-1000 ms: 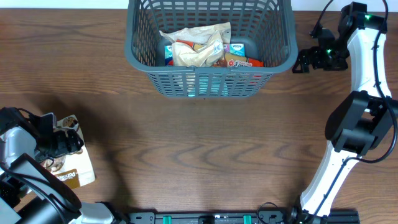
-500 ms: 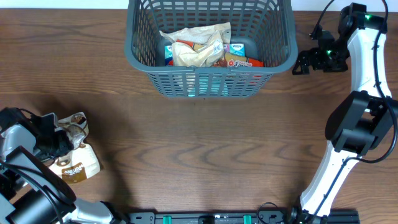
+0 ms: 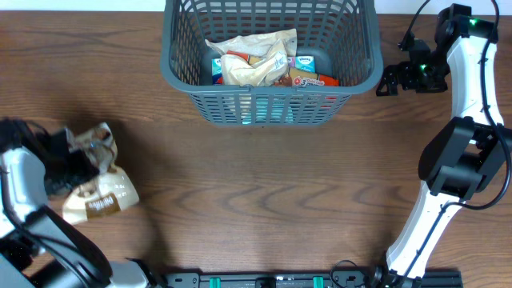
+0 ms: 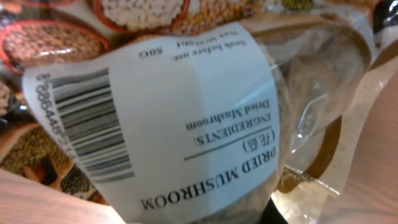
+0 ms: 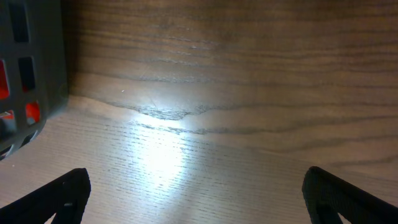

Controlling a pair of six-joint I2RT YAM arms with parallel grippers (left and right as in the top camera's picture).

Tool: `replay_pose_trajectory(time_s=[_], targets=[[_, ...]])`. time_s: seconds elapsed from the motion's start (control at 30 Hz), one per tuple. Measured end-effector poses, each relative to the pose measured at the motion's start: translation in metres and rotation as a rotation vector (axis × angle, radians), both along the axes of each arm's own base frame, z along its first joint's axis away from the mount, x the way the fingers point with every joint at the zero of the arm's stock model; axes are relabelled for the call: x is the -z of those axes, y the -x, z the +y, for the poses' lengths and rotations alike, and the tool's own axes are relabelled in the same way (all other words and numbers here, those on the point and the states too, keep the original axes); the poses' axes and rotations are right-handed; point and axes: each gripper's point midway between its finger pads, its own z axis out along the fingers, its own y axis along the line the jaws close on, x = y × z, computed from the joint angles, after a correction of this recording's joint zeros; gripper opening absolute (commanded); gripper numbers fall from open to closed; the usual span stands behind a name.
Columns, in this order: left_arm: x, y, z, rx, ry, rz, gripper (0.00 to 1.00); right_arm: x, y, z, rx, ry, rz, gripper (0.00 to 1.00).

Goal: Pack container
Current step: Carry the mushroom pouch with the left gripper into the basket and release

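The container (image 3: pixel 182 78) stands at the far middle of the wooden surface (image 3: pixel 264 184), already holding a pale crumpled bag (image 3: pixel 252 56), teal cartons (image 3: pixel 308 62) and a red packet (image 3: pixel 314 81) pressed towards its near wall. Well apart from it, at the near left, the left gripper (image 3: pixel 78 160) is clamped on the crumpled upper end of a dried mushroom packet (image 3: pixel 100 196), whose lower end slopes down towards the surface. A wide stretch of bare wood lies between this packet and the container, with nothing standing in the way. The right gripper (image 3: pixel 386 82) hangs just beside the container's right wall, low over the wood and holding nothing. The overhead view gives this layout but only blurred print on the packet. The left wrist view fills with the packet (image 4: pixel 168 112) alone: a white label (image 4: pixel 205 106) reading "DRIED MUSHROOM" upside down, a barcode (image 4: pixel 93 124) at its left, and pictures of beans and grains above. The gripper's own fingers are all but hidden there. The right wrist view shows the right gripper (image 5: pixel 196 190) with its two dark fingertips far apart over a bright glare on the wood. A corner of the container (image 5: pixel 34 59) appears at the left edge, with red showing through its slots.
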Motion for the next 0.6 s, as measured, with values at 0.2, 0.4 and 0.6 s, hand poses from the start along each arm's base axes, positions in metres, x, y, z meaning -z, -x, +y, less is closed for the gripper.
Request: replay_pose_trajectory(time_s=[0.2, 0.4, 0.6], targets=[[-0.105, -0.054, -0.024, 0.105, -0.090, -0.176, 0.06, 0.000, 0.000, 0.000, 0.000, 0.000, -0.001, 0.99], [-0.229, -0.116, -0.075, 0.232, -0.191, -0.507, 0.06, 0.000, -0.001, 0.000, 0.000, 0.001, -0.003, 0.99], [-0.333, -0.146, -0.142, 0.364, -0.227, -0.827, 0.06, 0.000, -0.001, 0.000, 0.000, 0.001, -0.004, 0.99]])
